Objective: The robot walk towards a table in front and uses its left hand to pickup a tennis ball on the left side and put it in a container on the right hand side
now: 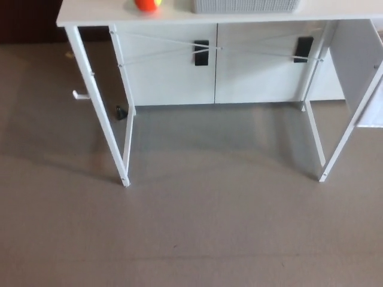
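A ball (148, 5), orange-red with a yellow-green patch, rests on the white table (96, 13) at the top left of the head view, partly cut off by the picture's upper edge. To its right on the same tabletop stands a grey container (245, 5), of which only the lower wall shows. Neither of my hands nor any part of my arms appears in the picture.
The table stands on thin white legs (102, 113) with crossed wire braces. Behind it are white cabinet doors (173, 66) with black handles. Grey carpet floor (191, 233) stretches between me and the table. A small dark object (121, 112) lies by the left rear leg.
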Tool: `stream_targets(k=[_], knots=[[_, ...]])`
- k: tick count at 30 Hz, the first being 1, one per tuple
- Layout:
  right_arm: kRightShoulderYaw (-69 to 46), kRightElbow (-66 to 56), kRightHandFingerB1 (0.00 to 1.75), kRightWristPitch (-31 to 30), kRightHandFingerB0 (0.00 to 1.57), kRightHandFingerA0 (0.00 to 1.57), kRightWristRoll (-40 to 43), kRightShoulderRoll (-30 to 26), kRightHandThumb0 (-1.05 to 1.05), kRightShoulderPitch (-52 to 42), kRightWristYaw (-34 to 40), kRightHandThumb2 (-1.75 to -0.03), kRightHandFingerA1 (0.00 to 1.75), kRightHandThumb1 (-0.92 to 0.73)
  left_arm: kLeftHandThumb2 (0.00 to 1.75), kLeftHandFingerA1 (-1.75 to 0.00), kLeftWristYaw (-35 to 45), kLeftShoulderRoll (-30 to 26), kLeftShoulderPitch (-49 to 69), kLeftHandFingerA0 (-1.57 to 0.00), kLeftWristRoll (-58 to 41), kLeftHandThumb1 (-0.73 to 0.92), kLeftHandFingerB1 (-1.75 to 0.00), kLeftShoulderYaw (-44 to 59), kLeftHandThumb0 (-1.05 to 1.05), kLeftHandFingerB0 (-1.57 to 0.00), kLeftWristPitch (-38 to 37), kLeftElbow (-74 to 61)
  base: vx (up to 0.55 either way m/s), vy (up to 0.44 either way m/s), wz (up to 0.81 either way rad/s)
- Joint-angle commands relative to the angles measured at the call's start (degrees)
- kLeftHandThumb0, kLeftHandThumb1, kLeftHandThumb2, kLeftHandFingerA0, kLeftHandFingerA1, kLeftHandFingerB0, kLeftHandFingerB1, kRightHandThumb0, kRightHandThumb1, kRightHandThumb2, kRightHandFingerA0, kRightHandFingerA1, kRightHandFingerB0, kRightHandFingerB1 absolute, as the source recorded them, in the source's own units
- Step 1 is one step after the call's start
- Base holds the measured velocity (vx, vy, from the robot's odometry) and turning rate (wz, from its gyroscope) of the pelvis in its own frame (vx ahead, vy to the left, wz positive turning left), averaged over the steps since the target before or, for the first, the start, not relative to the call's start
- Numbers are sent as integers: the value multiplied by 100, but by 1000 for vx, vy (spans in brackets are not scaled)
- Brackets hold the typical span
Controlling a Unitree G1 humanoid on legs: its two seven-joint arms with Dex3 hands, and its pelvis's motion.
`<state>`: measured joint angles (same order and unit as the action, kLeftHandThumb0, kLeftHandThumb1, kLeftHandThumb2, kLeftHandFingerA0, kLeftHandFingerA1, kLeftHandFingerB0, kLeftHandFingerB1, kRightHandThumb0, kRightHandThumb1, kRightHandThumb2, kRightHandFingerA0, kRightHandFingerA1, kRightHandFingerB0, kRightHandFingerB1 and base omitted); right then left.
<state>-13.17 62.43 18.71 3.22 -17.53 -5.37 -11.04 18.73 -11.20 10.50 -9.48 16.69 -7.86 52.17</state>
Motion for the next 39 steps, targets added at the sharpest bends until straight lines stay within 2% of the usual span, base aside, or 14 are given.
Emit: stream_targets(k=[1, 2, 3, 9, 10, 20, 21, 23, 30, 32, 33, 36, 37, 39], knots=[[8, -32, 56, -74, 52, 86, 25, -10, -55, -8, 29, -78, 68, -32, 57, -40, -22, -108, 32, -61, -12, 54, -34, 18, -27, -40, -150, 22, 200, -49, -7], [16, -62, 56, -73, 52, 86, 17, -12, -55, -11, 33, -78, 68, -32, 57, -40, -13, -109, 33, -61, -18, 54, -34, 21, -27, -40, -146, 7, 188, -5, -11], [20, -42, 46, -87, 58, 97, 9, -16, -58, 5, 46, -57, 62, -37, 57, -40, -10, -111, 31, -61, -20, 54, -34, 22, -27, -41, -149, 7, 203, 30, -16], [60, -10, 48, -3, 58, 95, -8, -24, -58, 8, 33, -56, 63, -37, 57, -40, -47, -128, 21, -62, 15, 55, -35, 0, -27, -42, -206, 40, 264, 139, -2], [72, -18, 57, -55, 52, 86, -15, -30, -56, 12, 38, -78, 69, -31, 57, -40, -51, -131, 7, -64, 12, 55, -35, -2, -26, -42, -193, 57, 293, 278, -49], [96, 22, 56, -52, 52, 86, -28, -27, -56, 33, 80, -77, 67, -32, 57, -40, -99, -149, 0, -65, 40, 54, -35, -24, -27, -43, -241, 110, 240, 32, 7], [100, 58, 47, -50, 58, 97, -37, -28, -58, 51, 89, -57, 62, -37, 57, -41, -85, -154, 3, -67, 40, 54, -35, -30, -28, -43, -251, 109, 227, -155, 14], [103, 67, 46, -45, 58, 96, -39, -29, -57, 59, 83, -56, 62, -38, 57, -41, -71, -155, 1, -67, 21, 54, -35, -28, -26, -43, -251, 107, 344, -234, -27], [78, 72, 48, -17, 58, 98, 0, -17, -58, 63, 69, -58, 63, -36, 57, -41, -106, -132, 6, -65, -20, 54, -36, -2, -26, -45, -198, 56, 307, -212, 11], [76, -69, 55, -127, 51, 85, 20, -22, -58, 15, 56, -78, 67, -33, 57, -41, -107, -129, 25, -67, 7, 54, -36, -21, -27, -44, -263, 71, 281, -9, -10], [101, -143, 45, -117, 57, 94, -9, -24, -58, -20, 79, -56, 61, -41, 57, -41, -102, -132, 28, -66, 4, 54, -35, -19, -27, -44, -266, 75, 275, 34, -18], [85, -110, 55, -74, 51, 85, 13, -12, -57, 7, 53, -78, 67, -32, 57, -41, -99, -141, 6, -66, 4, 54, -35, -20, -28, -44, -278, 77, 268, 97, -20], [67, -114, 48, -98, 58, 96, 37, -2, -59, 13, 54, -57, 64, -37, 57, -41, -103, -143, 8, -66, 12, 55, -35, -27, -28, -44, -274, 71, 342, 119, -20], [47, -122, 49, -84, 57, 97, 57, -2, -58, 5, 27, -58, 64, -37, 57, -41, -125, -131, 1, -66, 3, 54, -36, -21, -27, -46, -255, 66, 402, 261, -13]])
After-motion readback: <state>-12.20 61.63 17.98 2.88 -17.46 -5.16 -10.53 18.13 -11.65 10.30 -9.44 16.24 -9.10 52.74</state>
